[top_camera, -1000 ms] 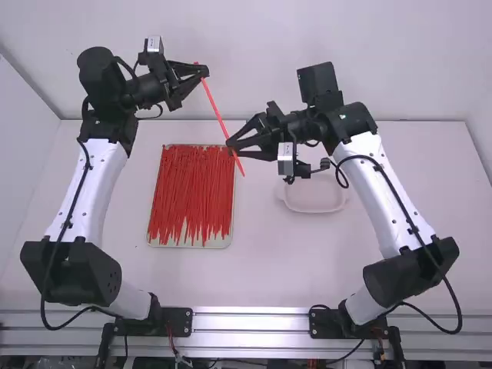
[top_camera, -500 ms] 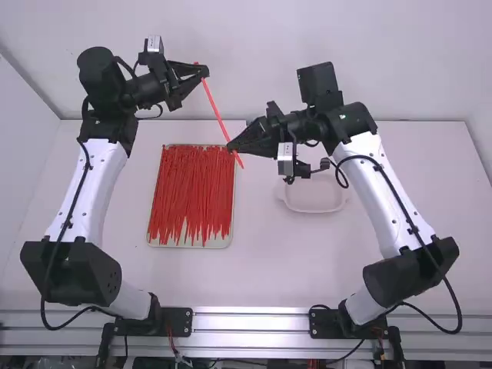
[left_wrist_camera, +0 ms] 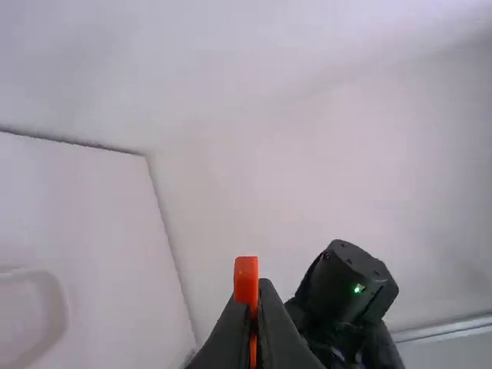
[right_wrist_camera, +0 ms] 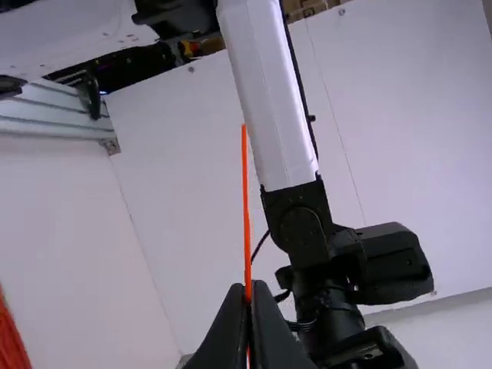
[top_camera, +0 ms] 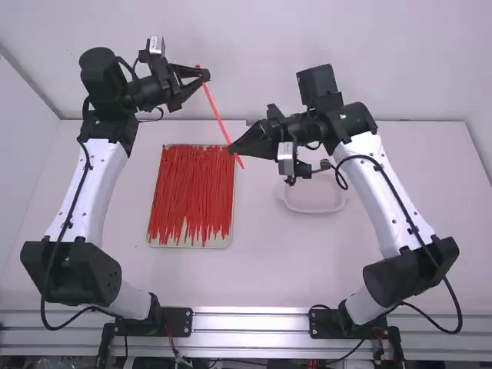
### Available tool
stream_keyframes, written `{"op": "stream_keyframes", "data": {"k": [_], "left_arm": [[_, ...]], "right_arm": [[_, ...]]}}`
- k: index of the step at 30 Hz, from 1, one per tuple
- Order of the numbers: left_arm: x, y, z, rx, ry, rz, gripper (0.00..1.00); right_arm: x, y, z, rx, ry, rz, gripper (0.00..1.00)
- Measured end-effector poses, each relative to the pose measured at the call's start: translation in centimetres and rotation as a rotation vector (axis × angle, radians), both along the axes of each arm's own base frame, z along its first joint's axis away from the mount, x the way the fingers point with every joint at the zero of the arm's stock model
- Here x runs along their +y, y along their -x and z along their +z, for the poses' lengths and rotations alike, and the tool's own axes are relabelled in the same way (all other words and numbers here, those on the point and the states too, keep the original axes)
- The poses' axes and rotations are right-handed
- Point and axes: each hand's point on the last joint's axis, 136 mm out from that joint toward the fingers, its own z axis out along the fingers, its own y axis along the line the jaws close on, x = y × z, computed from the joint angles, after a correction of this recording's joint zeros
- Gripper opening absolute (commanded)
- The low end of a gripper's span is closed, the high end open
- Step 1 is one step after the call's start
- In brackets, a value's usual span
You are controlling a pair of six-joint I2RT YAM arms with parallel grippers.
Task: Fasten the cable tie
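One red cable tie (top_camera: 219,115) is held in the air above the back of the table, slanting down to the right. My left gripper (top_camera: 201,74) is shut on its upper end; in the left wrist view the tie's head (left_wrist_camera: 246,278) sticks out past the left gripper (left_wrist_camera: 252,327). My right gripper (top_camera: 238,145) is shut on the tie's lower part, with a short tail (top_camera: 240,161) hanging below it. In the right wrist view the tie (right_wrist_camera: 245,207) runs straight away from the right gripper (right_wrist_camera: 247,307) toward the left arm (right_wrist_camera: 265,100).
A flat tray (top_camera: 188,244) holding dozens of loose red cable ties (top_camera: 192,192) lies on the table under the left arm. A shallow white dish (top_camera: 314,203) sits below the right arm's wrist. The white back wall is close behind both grippers.
A second ago my right gripper stood open around the tie's lower part; it has since shut on it. The left gripper has kept its hold, barely shifting.
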Motion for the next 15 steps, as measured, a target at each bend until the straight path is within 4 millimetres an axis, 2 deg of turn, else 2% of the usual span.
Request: {"op": "stream_keyframes", "data": {"k": [9, 15], "left_arm": [[-2.5, 0.4, 0.2, -0.201, -0.098, -0.022, 0.02], [-3.5, 1.0, 0.8, -0.42, -0.182, -0.048, 0.02]], "right_arm": [[-0.9, -1.7, 0.8, 0.206, 0.068, -0.039, 0.0], [-1.7, -2.6, 0.9, 0.433, 0.145, -0.069, 0.0]]}}
